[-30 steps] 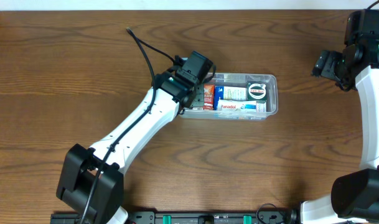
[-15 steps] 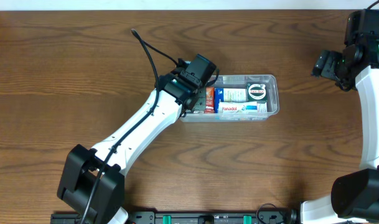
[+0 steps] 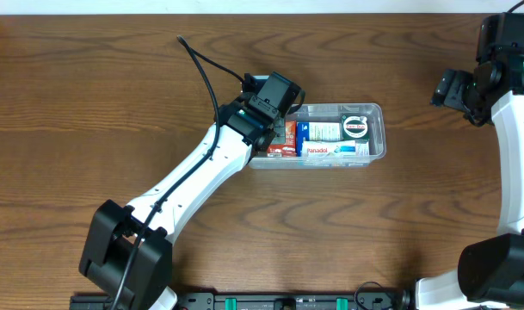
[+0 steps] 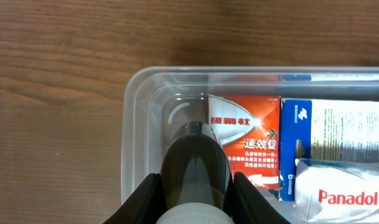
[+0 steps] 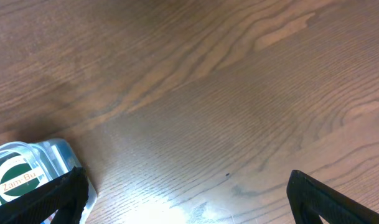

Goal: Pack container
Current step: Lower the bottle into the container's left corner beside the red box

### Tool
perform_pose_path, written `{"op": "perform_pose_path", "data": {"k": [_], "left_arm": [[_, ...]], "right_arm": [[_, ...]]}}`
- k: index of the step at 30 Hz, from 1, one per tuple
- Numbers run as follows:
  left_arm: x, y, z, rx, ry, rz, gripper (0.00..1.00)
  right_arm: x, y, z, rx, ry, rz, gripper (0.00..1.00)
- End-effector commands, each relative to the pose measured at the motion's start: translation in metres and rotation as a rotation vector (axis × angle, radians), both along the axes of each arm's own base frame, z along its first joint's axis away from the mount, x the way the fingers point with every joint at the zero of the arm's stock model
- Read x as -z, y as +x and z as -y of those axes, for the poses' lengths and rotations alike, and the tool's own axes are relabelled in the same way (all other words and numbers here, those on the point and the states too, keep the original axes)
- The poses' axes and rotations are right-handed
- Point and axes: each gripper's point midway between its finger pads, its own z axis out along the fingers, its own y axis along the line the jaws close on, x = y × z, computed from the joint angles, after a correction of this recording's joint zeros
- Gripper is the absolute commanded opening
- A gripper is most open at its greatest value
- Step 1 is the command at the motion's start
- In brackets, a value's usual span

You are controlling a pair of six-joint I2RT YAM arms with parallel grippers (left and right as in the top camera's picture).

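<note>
Left arm (image 3: 184, 185) runs from the near-left base diagonally up to the left end of the container (image 3: 378, 108). Container sits mid-surface on the brown wood surface (image 3: 89, 103), long side left-right. Left gripper (image 4: 196, 177) hangs over the container's left end, jaws clamped on a dark grey rounded tube (image 4: 195, 152), one jaw on each side of it. Tube tip is over the bare strip of container floor between the left wall and a red-and-white box (image 4: 245, 137), covering the box's left edge in the wrist view; touching the floor or not, cannot tell. In the overhead view the wrist blocks that left end. Right of the red box, packed close: a blue-and-white box (image 4: 335, 127), with a white Panadol box (image 4: 345, 196) on the near side. Square dark-green box with round green-and-white logo (image 3: 355, 127) lies at the container's right end. Right gripper (image 5: 188, 177) is well apart at the far right over bare wood, jaws wide apart, nothing between them; its camera catches only the container's corner and the dark-green box. Black cable (image 3: 201, 69) loops from the left wrist toward the far side
</note>
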Motion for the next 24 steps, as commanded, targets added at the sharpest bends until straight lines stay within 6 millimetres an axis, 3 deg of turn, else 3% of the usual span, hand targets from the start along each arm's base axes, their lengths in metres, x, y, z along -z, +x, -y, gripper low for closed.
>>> {"op": "perform_pose_path", "data": {"k": [1,8,16,24], "left_arm": [[0.001,0.007,-0.007,-0.038,0.038,0.032,0.15],[0.021,0.013,-0.01,-0.051,0.062,0.003,0.15],[0.026,0.029,-0.027,-0.103,0.056,0.009,0.15],[0.048,0.029,-0.03,-0.109,0.084,-0.034,0.15]], "right_arm": [[-0.001,-0.001,0.005,0.009,-0.014,-0.001,0.99],[-0.001,-0.001,0.005,0.008,-0.014,-0.001,0.99],[-0.001,-0.001,0.005,0.008,-0.014,-0.001,0.99],[-0.001,-0.001,0.005,0.008,-0.014,-0.001,0.99]]}}
